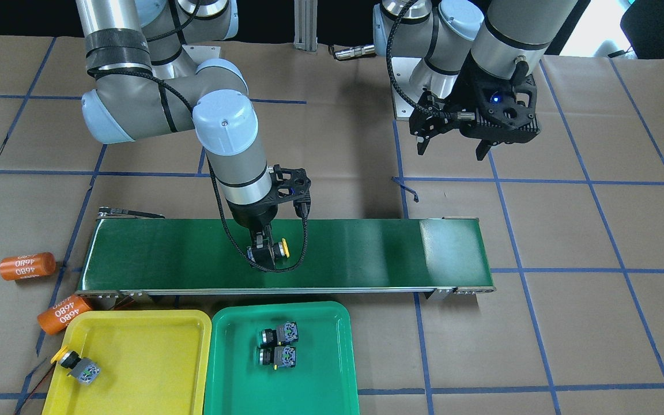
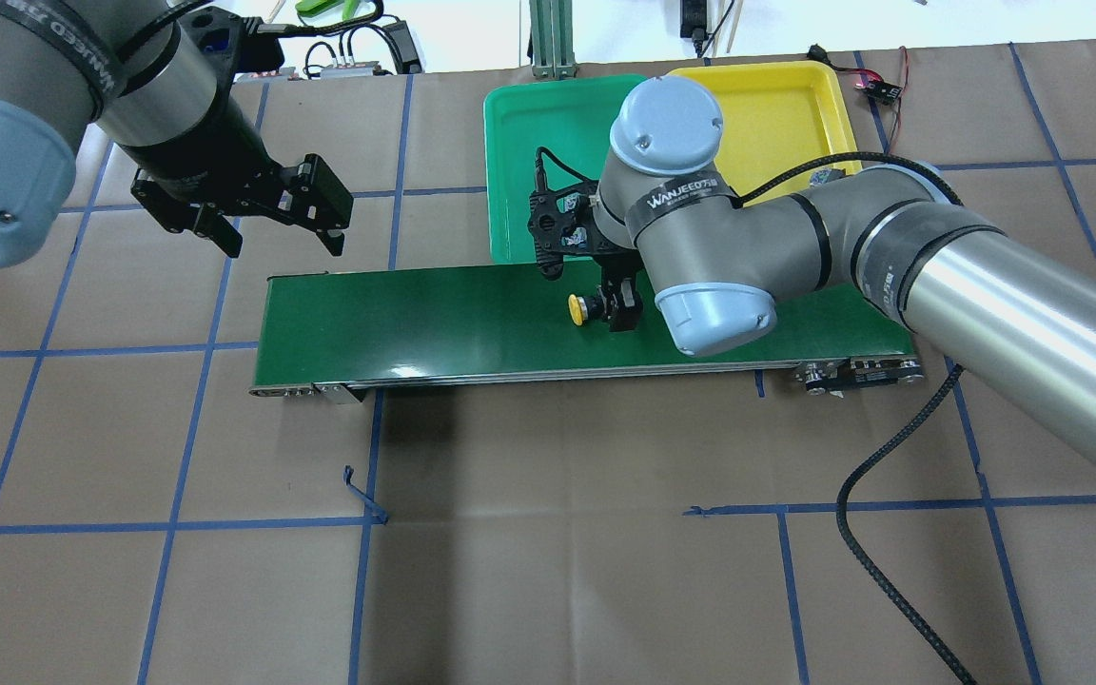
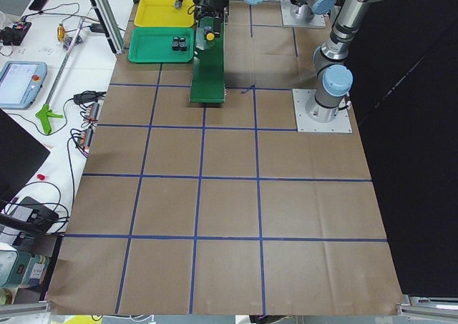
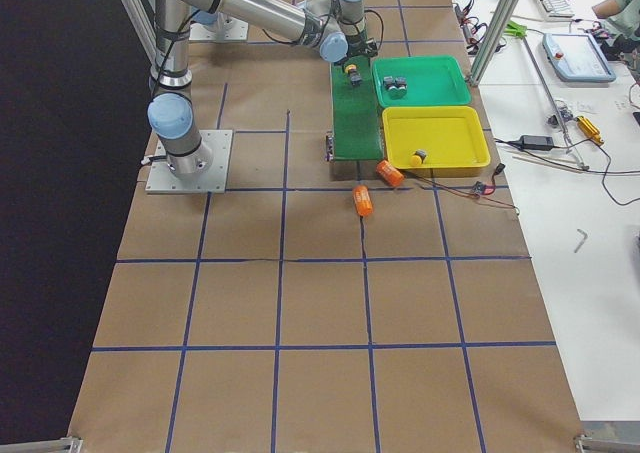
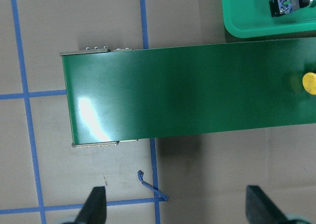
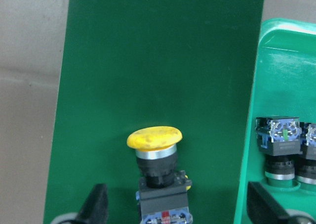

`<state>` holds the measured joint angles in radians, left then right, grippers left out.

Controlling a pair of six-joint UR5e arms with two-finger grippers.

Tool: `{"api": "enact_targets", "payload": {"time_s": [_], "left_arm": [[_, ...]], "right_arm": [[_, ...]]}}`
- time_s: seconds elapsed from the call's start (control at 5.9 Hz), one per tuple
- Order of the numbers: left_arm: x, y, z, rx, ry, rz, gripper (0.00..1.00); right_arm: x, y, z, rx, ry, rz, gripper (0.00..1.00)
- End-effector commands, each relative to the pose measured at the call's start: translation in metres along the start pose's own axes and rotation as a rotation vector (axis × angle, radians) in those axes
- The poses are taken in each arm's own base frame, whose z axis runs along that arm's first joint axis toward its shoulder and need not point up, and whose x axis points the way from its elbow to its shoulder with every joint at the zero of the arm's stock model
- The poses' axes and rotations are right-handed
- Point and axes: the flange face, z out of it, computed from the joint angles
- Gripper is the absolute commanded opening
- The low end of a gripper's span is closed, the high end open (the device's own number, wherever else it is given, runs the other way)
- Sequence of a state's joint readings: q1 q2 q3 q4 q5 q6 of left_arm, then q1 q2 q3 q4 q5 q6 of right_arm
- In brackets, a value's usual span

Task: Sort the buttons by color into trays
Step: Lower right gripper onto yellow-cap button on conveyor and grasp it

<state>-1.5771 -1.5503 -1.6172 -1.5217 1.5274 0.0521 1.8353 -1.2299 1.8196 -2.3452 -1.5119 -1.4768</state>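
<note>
My right gripper [image 1: 264, 256] is down on the dark green conveyor belt [image 1: 165, 253]. It is open, with its fingers [image 6: 96, 204] either side of a yellow-capped button [image 6: 154, 140] that lies on its side on the belt. The same button shows in the overhead view [image 2: 577, 307]. My left gripper [image 1: 452, 151] is open and empty, in the air behind the belt's other end. The green tray [image 1: 234, 369] holds two green buttons [image 1: 279, 333] [image 1: 277, 356]. The yellow tray [image 1: 147, 323] holds one yellow button [image 1: 75, 366] at its outer edge.
Two orange cylinders marked 4680 [image 1: 26, 266] [image 1: 61, 313] lie on the brown paper near the belt's end and the yellow tray's corner. The two trays sit side by side against the belt's far long edge. A loose strip of blue tape [image 2: 362, 495] lies on the paper.
</note>
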Motion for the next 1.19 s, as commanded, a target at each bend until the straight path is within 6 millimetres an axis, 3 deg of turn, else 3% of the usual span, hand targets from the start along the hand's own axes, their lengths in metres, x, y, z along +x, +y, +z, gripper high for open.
{"api": "enact_targets", "payload": {"time_s": [0.0,0.17,0.34,0.51,0.85,1.02], "left_arm": [[0.0,0.0,0.0,0.0,0.001,0.0,0.99],[-0.001,0.0,-0.001,0.002,0.007,-0.003,0.99],[-0.001,0.0,-0.001,0.002,0.007,-0.003,0.99],[-0.001,0.0,-0.001,0.003,0.007,-0.003,0.99],[-0.002,0.0,-0.002,0.001,0.009,-0.006,0.99],[-0.001,-0.002,-0.003,0.005,0.01,-0.004,0.99]], "right_arm": [[0.001,0.037,0.007,-0.044,-0.023,0.014,1.0],[0.004,0.06,0.009,-0.051,-0.04,0.054,1.0],[-0.001,0.068,0.014,-0.054,-0.059,0.068,1.0],[-0.002,0.082,0.017,-0.056,-0.067,0.089,0.84],[0.002,0.114,0.012,-0.103,-0.065,0.06,0.38],[0.003,0.123,0.01,-0.112,-0.062,0.049,0.21]]}}
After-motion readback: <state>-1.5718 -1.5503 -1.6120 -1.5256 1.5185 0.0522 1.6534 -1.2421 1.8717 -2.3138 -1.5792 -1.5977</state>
